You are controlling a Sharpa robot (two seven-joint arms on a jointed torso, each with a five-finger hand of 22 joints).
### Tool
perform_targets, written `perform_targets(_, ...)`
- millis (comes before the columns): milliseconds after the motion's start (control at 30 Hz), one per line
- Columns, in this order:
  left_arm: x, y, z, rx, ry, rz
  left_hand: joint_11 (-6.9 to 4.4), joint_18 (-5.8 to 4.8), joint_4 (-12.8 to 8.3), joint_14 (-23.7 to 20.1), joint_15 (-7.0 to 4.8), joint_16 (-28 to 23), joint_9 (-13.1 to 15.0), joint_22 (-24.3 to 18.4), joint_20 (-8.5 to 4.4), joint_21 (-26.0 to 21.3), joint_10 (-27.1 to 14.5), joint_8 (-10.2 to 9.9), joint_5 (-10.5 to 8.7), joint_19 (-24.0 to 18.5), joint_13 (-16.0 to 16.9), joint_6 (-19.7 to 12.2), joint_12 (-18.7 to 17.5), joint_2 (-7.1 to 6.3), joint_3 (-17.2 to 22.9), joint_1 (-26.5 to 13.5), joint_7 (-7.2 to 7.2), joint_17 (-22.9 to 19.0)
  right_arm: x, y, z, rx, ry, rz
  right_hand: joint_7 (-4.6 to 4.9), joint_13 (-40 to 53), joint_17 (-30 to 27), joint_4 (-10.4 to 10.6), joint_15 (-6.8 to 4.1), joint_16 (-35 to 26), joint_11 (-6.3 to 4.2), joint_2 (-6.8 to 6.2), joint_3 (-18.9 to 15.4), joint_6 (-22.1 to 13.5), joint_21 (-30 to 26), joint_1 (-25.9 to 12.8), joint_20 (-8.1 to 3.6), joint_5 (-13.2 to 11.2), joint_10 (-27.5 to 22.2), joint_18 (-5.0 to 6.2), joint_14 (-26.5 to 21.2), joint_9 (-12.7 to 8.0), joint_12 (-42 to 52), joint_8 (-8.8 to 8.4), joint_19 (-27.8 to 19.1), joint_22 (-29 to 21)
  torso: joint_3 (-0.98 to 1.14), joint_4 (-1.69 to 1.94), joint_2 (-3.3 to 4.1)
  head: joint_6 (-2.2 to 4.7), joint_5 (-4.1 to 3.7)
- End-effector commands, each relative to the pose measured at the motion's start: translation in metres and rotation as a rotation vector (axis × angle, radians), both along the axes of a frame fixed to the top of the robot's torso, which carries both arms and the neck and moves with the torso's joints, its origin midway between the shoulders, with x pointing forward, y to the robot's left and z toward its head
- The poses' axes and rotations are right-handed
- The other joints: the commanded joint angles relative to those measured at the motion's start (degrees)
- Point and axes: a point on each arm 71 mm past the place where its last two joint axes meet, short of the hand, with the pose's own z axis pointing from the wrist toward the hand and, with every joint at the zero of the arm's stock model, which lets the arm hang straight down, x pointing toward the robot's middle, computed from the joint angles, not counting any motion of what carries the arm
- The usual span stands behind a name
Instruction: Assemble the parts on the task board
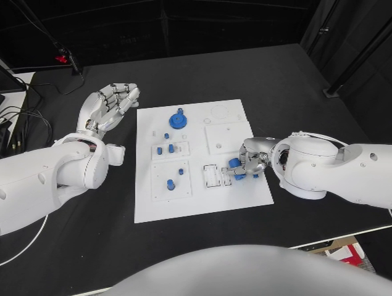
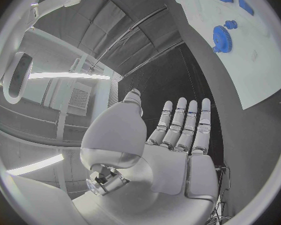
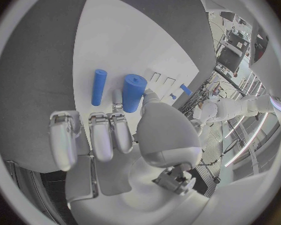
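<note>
On the task board (image 1: 196, 203), right robot hand (image 1: 249, 161) pinches one blue cylinder (image 3: 133, 92); left robot hand (image 1: 109, 105) splayed.

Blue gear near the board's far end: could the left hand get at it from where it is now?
Probably yes. The left hand is open over the bare table just beside the task board, and nothing lies between it and the blue gear.

One white task board (image 1: 196, 203) on the desk (image 1: 276, 74), one blue gear (image 1: 178, 118), two blue cylinders by the right hand (image 3: 98, 87), several smaller blue parts (image 1: 165, 149), two silver hands (image 1: 112, 102)
</note>
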Motion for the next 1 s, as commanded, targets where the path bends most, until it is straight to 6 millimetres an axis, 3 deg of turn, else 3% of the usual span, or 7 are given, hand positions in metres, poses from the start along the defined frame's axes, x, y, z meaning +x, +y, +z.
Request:
perform_targets(33, -0.0021, -0.0024, 0.0065, -0.026, -0.079, -0.029, 0.01, 0.23, -0.07, -0.24, -0.12, 0.24, -0.07, -0.08, 0.09, 0.27, -0.31, 0.28, 0.19, 0.27, -0.09, -0.44, 0.39, 0.61, -0.38, 0.10, 7.10, -0.05, -0.0066, -0.0009, -0.0116, -0.032, 0.063, 0.004, 0.15, 15.07, 15.09, -0.03, -0.45, 0.14, -0.29, 0.30, 0.29, -0.33, 0.19, 0.50, -0.50, 0.25, 6.07, -0.42, 5.95, -7.39, 0.14, -0.98, 6.07, 15.09, -0.02, -0.01, -0.02, 0.00, 0.02)
perform_targets(267, -0.0019, -0.0023, 0.0062, -0.025, -0.077, -0.029, 0.01, 0.23, -0.07, -0.24, -0.12, 0.24, -0.07, -0.08, 0.09, 0.27, -0.31, 0.28, 0.19, 0.27, -0.09, -0.44, 0.39, 0.61, -0.38, 0.10, 7.10, -0.05, -0.0094, 0.0005, -0.0141, -0.012, 0.073, 0.004, 0.21, 15.07, 15.09, -0.19, -0.46, 0.14, -0.23, 1.02, 0.71, -1.32, 0.19, 3.77, -0.56, 1.58, 6.07, -0.42, 5.95, -7.87, 0.14, -2.16, 6.07, 15.09, -0.02, -0.01, -0.04, 0.00, -0.01)
perform_targets(500, -0.0017, -0.0022, 0.0060, -0.025, -0.077, -0.029, 0.01, 0.23, -0.07, -0.24, -0.12, 0.24, -0.07, -0.08, 0.09, 0.27, -0.31, 0.28, 0.19, 0.27, -0.09, -0.44, 0.39, 0.61, -0.38, 0.10, 7.10, -0.05, -0.0094, -0.0007, -0.0140, 0.107, 0.075, -0.040, -0.14, 15.07, 15.09, -1.89, -0.68, 0.14, -0.55, 2.96, 4.01, -2.57, 0.19, 12.71, -0.72, 3.45, 6.07, -0.42, 5.95, -9.80, 0.14, -6.20, 6.07, 15.09, -0.03, 0.04, -0.03, 0.00, 0.01)
perform_targets(600, -0.0017, -0.0021, 0.0060, -0.025, -0.077, -0.029, 0.01, 0.23, -0.07, -0.24, -0.12, 0.24, -0.07, -0.08, 0.09, 0.27, -0.31, 0.28, 0.19, 0.27, -0.09, -0.44, 0.39, 0.61, -0.38, 0.10, 7.10, -0.05, -0.0096, -0.0016, -0.0138, 0.167, 0.079, -0.065, -0.22, 15.07, 15.09, -2.58, -0.81, 0.14, -0.64, 3.49, 5.70, -1.04, 0.19, 16.05, -0.87, 3.37, 6.07, -0.42, 5.95, -10.77, 0.14, -8.15, 6.07, 15.09, -0.02, 0.00, -0.03, 0.00, 0.03)
perform_targets(767, -0.0018, -0.0023, 0.0060, -0.025, -0.077, -0.030, 0.01, 0.22, -0.06, -0.24, -0.12, 0.32, -0.10, -0.12, 0.09, 0.25, -0.33, 0.35, 0.23, 0.24, -0.09, -0.47, 0.49, 0.70, -0.46, 0.11, 7.10, -0.16, -0.0092, -0.0052, -0.0122, 0.296, 0.076, -0.132, -0.33, 15.07, 15.09, -1.75, -0.81, 0.14, -0.83, 2.89, 7.92, 4.64, 0.19, 19.38, -1.06, 4.07, 6.07, -0.42, 5.95, -13.01, 0.14, -13.47, 6.07, 15.09, -0.06, 0.00, 0.00, 0.00, 0.02)
perform_targets(1000, -0.0017, -0.0018, 0.0058, -0.026, -0.077, -0.031, 0.01, 0.22, -0.05, -0.24, -0.12, 0.35, -0.11, -0.14, 0.09, 0.25, -0.33, 0.38, 0.24, 0.23, -0.10, -0.48, 0.52, 0.76, -0.49, 0.10, 7.10, -0.19, -0.0097, -0.0088, -0.0066, 0.422, 0.031, -0.179, -0.46, 15.07, 15.09, -1.74, -0.88, 0.14, -0.92, 2.00, 9.33, 8.93, 0.19, 21.13, -1.03, 5.22, 6.07, -0.42, 5.95, -13.63, 0.14, -16.61, 6.07, 15.09, 0.04, -0.02, -0.01, 0.00, 0.28)
